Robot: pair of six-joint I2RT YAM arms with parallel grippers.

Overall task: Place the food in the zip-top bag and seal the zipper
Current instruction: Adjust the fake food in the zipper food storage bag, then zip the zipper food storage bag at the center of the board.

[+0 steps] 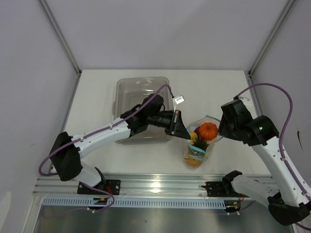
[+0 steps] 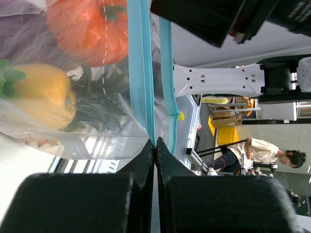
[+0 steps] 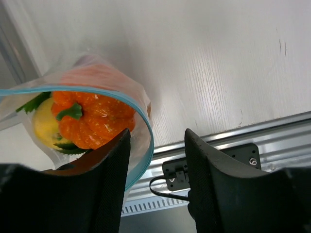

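Left wrist: left gripper (image 2: 155, 141) pinches zipper (image 2: 141, 73); right gripper (image 3: 156, 141) agape; pumpkin (image 3: 92, 119) upper edge out of view.
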